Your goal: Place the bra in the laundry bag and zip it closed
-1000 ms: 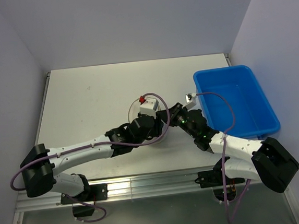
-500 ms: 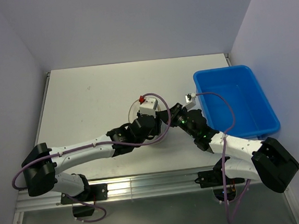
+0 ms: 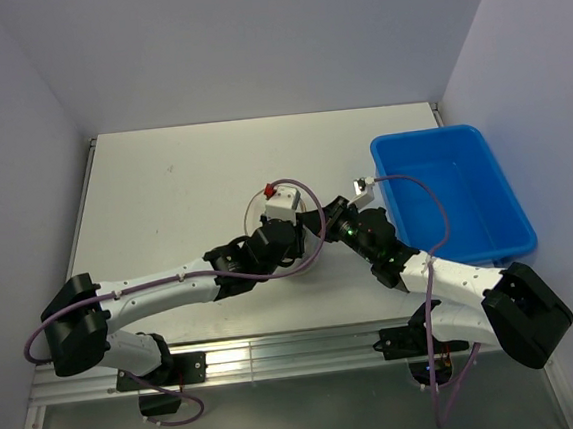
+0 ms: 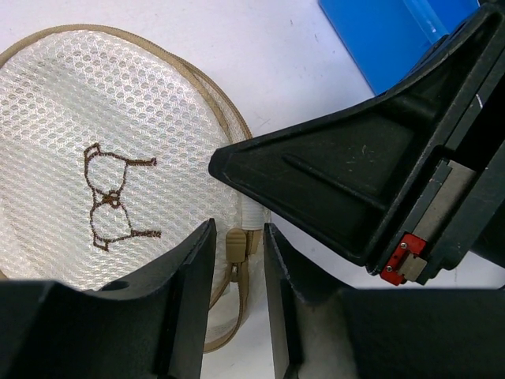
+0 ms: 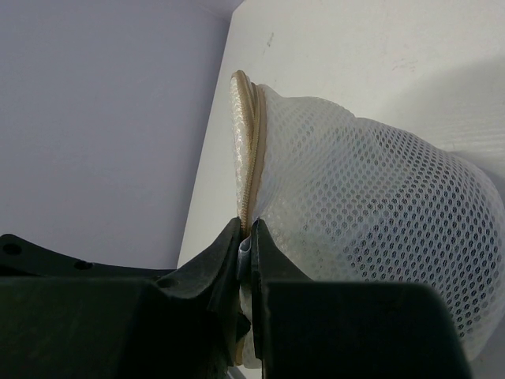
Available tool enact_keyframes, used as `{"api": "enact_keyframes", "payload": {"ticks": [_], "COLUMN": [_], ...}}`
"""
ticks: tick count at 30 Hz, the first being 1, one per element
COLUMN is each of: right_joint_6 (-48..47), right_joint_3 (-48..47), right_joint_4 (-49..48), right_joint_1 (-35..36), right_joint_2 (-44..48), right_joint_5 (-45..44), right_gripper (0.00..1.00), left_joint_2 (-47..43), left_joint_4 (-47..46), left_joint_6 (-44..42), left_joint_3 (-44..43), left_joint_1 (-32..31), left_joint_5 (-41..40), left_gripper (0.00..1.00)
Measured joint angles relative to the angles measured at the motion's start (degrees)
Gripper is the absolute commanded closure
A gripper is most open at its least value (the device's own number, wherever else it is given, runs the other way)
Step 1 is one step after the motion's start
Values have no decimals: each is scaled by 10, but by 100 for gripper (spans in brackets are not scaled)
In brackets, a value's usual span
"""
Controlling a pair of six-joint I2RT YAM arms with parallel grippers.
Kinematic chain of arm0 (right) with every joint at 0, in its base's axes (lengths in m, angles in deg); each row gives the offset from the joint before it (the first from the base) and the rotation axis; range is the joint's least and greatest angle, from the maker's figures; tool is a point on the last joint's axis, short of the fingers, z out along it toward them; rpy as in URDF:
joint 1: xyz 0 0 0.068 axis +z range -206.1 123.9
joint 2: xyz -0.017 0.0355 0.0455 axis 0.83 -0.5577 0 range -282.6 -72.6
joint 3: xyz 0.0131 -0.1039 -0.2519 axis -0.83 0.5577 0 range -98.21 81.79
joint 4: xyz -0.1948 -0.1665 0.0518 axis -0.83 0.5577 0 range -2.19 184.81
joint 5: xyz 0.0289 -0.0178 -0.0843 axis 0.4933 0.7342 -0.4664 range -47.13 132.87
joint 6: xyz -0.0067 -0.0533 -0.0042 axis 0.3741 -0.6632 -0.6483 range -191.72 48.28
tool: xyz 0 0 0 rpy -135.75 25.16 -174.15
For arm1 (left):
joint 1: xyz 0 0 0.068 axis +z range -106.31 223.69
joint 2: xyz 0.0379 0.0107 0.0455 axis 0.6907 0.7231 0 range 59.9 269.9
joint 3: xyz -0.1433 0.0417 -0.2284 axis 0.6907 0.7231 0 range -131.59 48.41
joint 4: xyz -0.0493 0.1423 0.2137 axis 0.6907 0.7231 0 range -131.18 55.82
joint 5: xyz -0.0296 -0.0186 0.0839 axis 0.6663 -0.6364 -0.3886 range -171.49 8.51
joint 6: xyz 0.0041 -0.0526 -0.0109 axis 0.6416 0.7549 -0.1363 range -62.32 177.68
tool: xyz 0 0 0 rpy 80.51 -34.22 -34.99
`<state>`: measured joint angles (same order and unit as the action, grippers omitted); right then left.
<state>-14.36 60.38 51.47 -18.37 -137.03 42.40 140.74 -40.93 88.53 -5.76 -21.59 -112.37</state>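
Note:
The laundry bag (image 4: pixel 95 118), a round cream mesh pouch with a brown bra drawing on its lid, lies mid-table (image 3: pixel 258 215), mostly under my left wrist. Its tan zip pull (image 4: pixel 237 246) hangs at the rim between the two fingers of my left gripper (image 4: pixel 239 233), which stand apart on either side of it without touching. My right gripper (image 5: pixel 246 229) is shut on the bag's rim, pinching a white tab beside the zip (image 5: pixel 251 142); its black finger (image 4: pixel 339 174) reaches in from the right. The bra is out of view.
A blue plastic bin (image 3: pixel 455 195) stands at the right of the table, close behind my right arm, and its corner (image 4: pixel 387 31) shows in the left wrist view. Bare white table (image 3: pixel 164 185) lies left of and behind the bag.
My left gripper's jaws have narrowed a little around the zip pull. The right gripper keeps the same pinch on the bag's rim, and the bag has hardly moved.

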Motion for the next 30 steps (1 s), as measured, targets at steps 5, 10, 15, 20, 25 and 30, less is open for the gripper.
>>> {"api": "enact_keyframes", "payload": {"ticks": [5, 10, 15, 20, 25, 30], "right_joint_6": [0, 0, 1, 3, 5, 5], "right_joint_3": [0, 0, 0, 0, 0, 0], "right_joint_4": [0, 4, 8, 8, 6, 6], "right_joint_1": [0, -3, -12, -21, -24, -28], "right_joint_2": [0, 0, 0, 0, 0, 0], "right_joint_5": [0, 0, 7, 19, 23, 29], "right_gripper": [100, 100, 100, 100, 100, 100], "left_joint_2": [0, 9, 13, 15, 15, 14], "left_joint_4": [0, -1, -1, -2, -10, -21], "left_joint_6": [0, -1, 0, 1, 2, 1], "left_joint_3": [0, 0, 0, 0, 1, 7], "left_joint_1": [1, 3, 5, 6, 7, 7], "left_joint_5": [0, 1, 1, 1, 6, 7], "left_gripper": [75, 68, 64, 75, 100, 100]}}
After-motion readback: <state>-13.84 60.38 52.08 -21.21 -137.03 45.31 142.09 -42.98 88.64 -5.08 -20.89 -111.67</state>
